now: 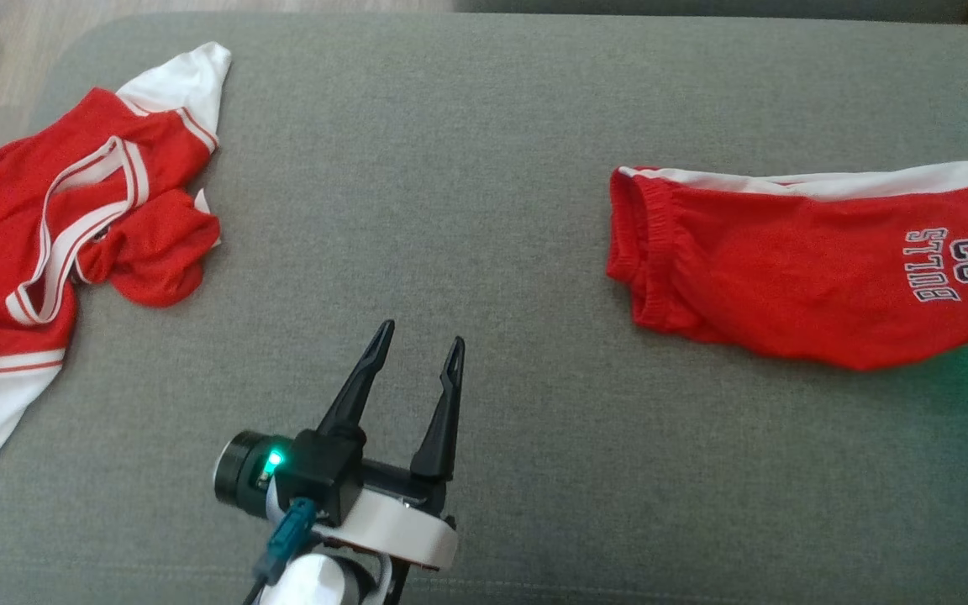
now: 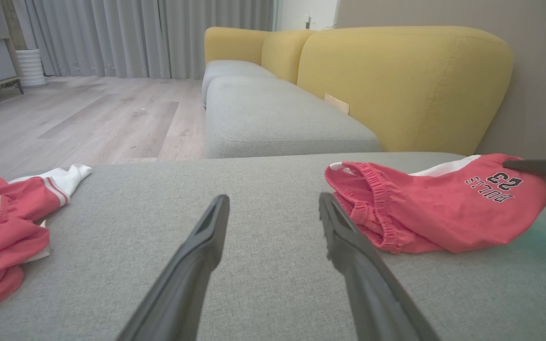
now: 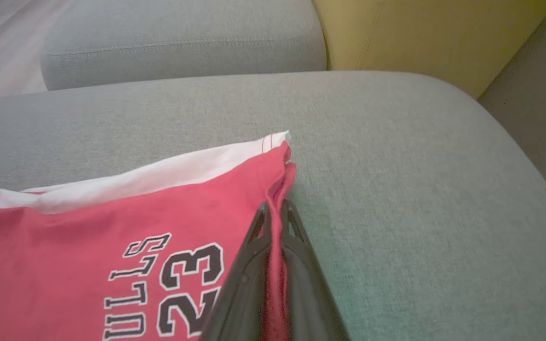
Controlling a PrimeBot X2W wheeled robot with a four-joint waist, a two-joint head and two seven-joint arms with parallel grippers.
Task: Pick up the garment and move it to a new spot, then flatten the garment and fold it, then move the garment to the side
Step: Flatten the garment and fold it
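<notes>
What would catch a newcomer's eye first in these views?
The red BULLS 23 shorts on the right of the grey cushion, with the right claw shut on their hem edge. Next, the crumpled red-and-white jersey at the cushion's left edge, and the left claw open over bare fabric between them.

On the left hand (image 1: 422, 333) you saw two long black fingers (image 1: 355, 391), each tapering to a point with a narrow slot near the tip. They rose from a black block housing (image 1: 324, 470) that carried a lit green indicator (image 1: 274, 460). A black cylindrical camera barrel (image 1: 236, 483) with a pale rim sat beside it. A teal connector (image 1: 291, 521) fed a dark cable (image 1: 264, 576), and a white collar (image 1: 391, 529) ringed the wrist. The right hand (image 3: 276, 208) showed matching dark fingers with triangular cut-outs.
</notes>
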